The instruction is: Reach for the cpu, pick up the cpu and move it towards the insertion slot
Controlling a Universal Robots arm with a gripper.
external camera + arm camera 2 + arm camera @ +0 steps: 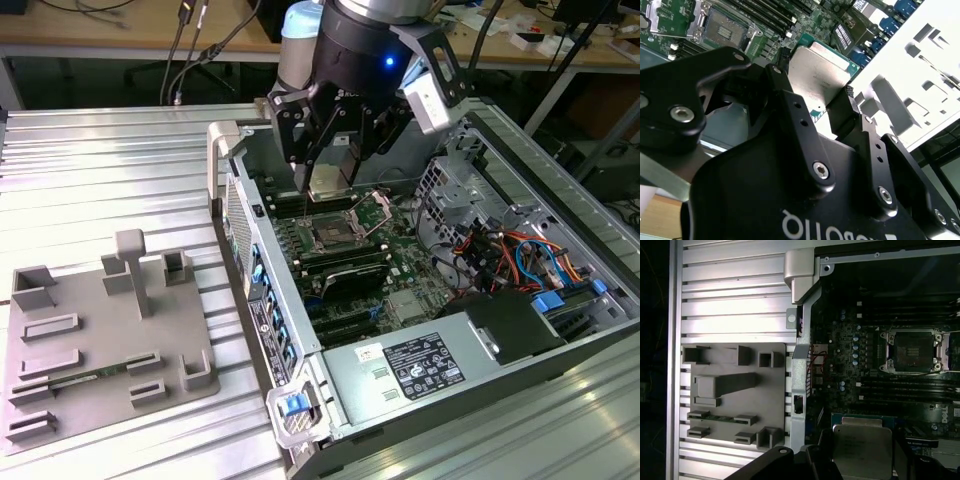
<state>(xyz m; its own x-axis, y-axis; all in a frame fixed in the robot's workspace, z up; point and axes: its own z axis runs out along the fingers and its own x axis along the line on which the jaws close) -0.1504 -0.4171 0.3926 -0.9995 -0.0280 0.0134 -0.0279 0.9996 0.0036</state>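
Hand state: the hand [330, 160] pinches the cpu [328, 181] between its two black fingers, the chip hanging below the fingertips.

Exterior view, hand pose: pointing down from the arm's black wrist, it hangs above the open computer case [610, 330], over the far part of the green motherboard [400, 270].

Exterior view, cpu: held in the air, clear of the board, just above and a little to the exterior view's left of the insertion slot [333, 237].

Exterior view, surface: the grey tray [100, 330] with raised blocks lies on the ribbed metal surface [120, 160], close beside the case, toward the near edge.

Second wrist view: the silvery cpu [820, 75] sits clamped between the fingers [795, 115]; the insertion slot [722, 27] lies beyond it, its dark centre uncovered.

First wrist view: the cpu [862, 450] hangs near the camera; the insertion slot [912, 351] is apart from it, across a bank of long black memory slots [905, 390].

Step in hand: picking up looks done; the carry toward the slot is under way.

Next move calls for: a short sideways shift to centre the chip squarely over the socket frame, kept level.
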